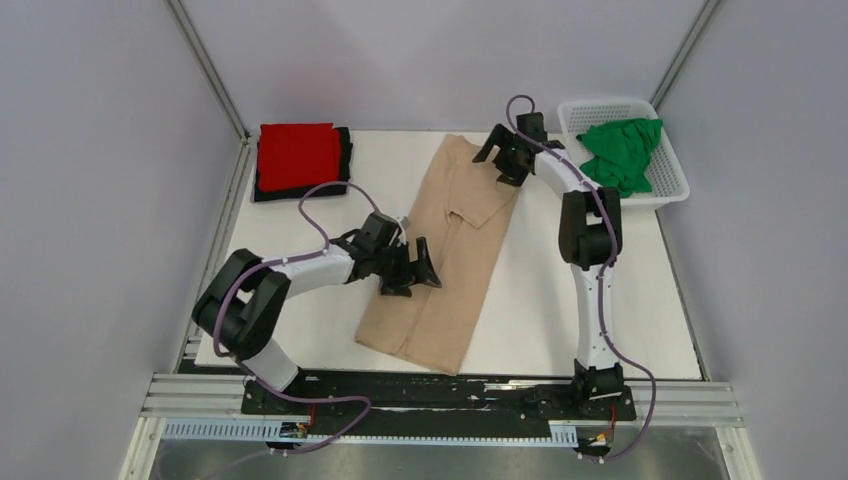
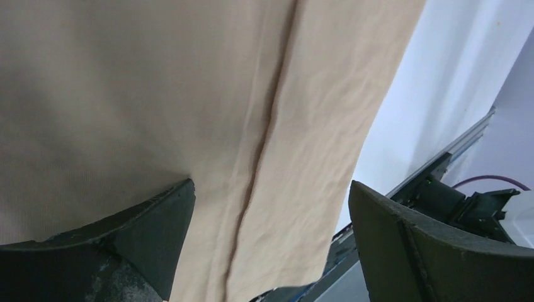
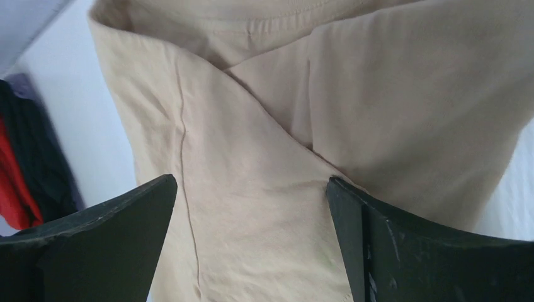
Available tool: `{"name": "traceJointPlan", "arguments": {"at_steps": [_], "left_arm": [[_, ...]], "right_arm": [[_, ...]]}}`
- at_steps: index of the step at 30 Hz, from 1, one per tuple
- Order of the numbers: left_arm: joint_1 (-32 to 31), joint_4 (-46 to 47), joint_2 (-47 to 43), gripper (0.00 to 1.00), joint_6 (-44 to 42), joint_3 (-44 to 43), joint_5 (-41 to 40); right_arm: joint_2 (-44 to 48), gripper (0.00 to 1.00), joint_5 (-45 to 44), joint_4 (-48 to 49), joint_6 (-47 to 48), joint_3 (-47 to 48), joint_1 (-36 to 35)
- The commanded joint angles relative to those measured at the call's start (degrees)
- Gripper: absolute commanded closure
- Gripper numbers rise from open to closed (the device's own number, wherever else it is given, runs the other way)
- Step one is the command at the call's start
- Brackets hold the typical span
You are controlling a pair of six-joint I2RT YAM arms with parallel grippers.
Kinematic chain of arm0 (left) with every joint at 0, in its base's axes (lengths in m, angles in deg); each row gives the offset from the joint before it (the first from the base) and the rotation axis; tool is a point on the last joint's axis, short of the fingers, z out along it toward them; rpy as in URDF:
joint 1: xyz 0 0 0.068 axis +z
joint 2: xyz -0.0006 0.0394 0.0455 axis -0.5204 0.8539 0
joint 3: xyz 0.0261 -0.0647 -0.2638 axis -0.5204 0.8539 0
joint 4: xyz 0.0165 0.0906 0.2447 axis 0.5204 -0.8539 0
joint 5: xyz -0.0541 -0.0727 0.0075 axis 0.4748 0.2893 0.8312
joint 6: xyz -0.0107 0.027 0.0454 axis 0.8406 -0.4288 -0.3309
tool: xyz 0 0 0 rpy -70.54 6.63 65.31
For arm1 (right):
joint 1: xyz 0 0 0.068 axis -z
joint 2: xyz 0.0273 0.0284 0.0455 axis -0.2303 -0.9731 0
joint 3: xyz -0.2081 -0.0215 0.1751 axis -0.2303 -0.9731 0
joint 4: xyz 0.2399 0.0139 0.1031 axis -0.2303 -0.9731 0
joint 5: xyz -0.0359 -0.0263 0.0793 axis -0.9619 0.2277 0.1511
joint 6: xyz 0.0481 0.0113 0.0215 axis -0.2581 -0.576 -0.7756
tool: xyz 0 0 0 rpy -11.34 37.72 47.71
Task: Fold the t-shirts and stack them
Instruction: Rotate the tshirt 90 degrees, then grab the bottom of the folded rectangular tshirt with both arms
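Your left gripper (image 1: 415, 279) and right gripper (image 1: 501, 165) both hang over the beige t-shirt (image 1: 437, 320) (sides folded inward, lying flat) — jaws wide apart, gripping nothing.

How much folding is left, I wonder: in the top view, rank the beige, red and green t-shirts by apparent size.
1. beige t-shirt, spread long.
2. red t-shirt, folded, and green t-shirt, bunched in the basket: look alike, so unranked.

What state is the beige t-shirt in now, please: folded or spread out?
Partly folded: the beige t-shirt lies as a long narrow strip, its sides overlapped inward, not yet folded across its length.
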Motion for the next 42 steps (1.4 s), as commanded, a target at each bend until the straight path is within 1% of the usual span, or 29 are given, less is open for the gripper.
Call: {"name": "traceJointPlan", "arguments": {"at_steps": [1, 2, 4, 6, 9, 12, 14, 16, 18, 21, 23, 24, 28, 30, 32, 35, 36, 37, 38, 42], "left_arm": [[-4.6, 2.4, 9.5, 0.00, -1.0, -7.9, 2.8], [-5.2, 1.5, 11.6, 0.00, -1.6, -10.1, 3.7], [-6.7, 0.8, 12.8, 0.00, -3.0, -11.9, 4.3], [-7.4, 0.8, 12.3, 0.00, -4.0, -12.6, 4.2], [-7.7, 0.6, 10.0, 0.00, -5.7, -12.7, 3.4], [-7.8, -0.4, 6.2, 0.00, -7.8, -12.5, 3.4], [-7.8, -2.0, 3.7, 0.00, -10.7, -12.7, 3.8], [-7.8, -4.6, 0.9, 0.00, -12.7, -12.9, 3.8], [-7.8, -8.0, -2.4, 0.00, -14.3, -12.2, 2.4], [-7.8, -13.7, -8.1, 0.00, -15.4, -9.1, -0.9], [-7.8, -16.7, -11.5, 0.00, -15.3, -6.1, -3.1], [-7.8, -17.5, -12.6, 0.00, -14.9, -5.0, -3.9], [-7.8, -20.4, -20.7, 0.00, -11.5, 1.6, -7.4], [-7.8, -20.5, -23.6, 0.00, -9.8, 4.8, -7.8], [-7.8, -19.4, -25.9, 0.01, -8.1, 7.9, -7.5], [-7.8, -16.6, -27.3, 0.05, -6.4, 12.2, -5.8], [-7.8, -14.8, -27.3, 0.10, -5.7, 13.1, -4.7], [-7.8, -13.9, -27.2, 0.13, -5.2, 14.4, -4.4], [-7.8, -13.0, -26.5, 0.17, -5.1, 15.2, -3.9], [-7.8, -11.3, -23.9, 0.25, -5.1, 16.0, -3.9]], "right_arm": [[-15.1, 0.00, 9.0, 1.5, 7.1, 14.6, -0.3], [-17.3, 0.00, 9.9, 1.7, 7.5, 18.1, -0.5], [-20.1, 0.00, 11.6, 2.3, 8.7, 23.2, -1.0], [-20.2, 0.00, 11.5, 4.0, 10.8, 25.1, -1.5], [-16.3, 0.00, 8.6, 4.5, 14.9, 24.3, -1.7], [-8.9, 0.00, 5.9, 4.9, 18.1, 19.7, -1.8], [-1.7, 0.00, 4.4, 5.6, 19.2, 13.9, -1.9], [5.3, 0.00, 1.1, 7.2, 19.7, 5.3, -2.3], [12.9, 0.00, -3.1, 8.0, 18.9, -5.5, -2.9], [24.0, 0.00, -14.2, 7.1, 15.7, -19.3, -5.0], [31.5, 0.00, -18.2, 3.8, 11.5, -30.7, -6.8], [35.0, 0.00, -18.2, 2.1, 9.2, -35.1, -7.6], [48.9, 0.01, -14.2, -1.6, 2.1, -53.8, -11.4], [55.6, 0.01, -12.0, -2.8, 0.8, -61.3, -13.4], [62.2, 0.01, -8.1, -4.6, -1.2, -67.3, -15.3], [72.1, 0.04, -1.8, -5.9, -4.4, -74.3, -17.6], [74.5, 0.04, -0.3, -6.0, -5.3, -76.0, -18.5], [76.1, 0.05, 1.1, -6.2, -5.9, -77.6, -19.2], [77.5, 0.07, 2.5, -6.8, -6.5, -78.6, -19.7], [80.0, 0.09, 6.0, -9.6, -8.3, -82.1, -21.2]]}}
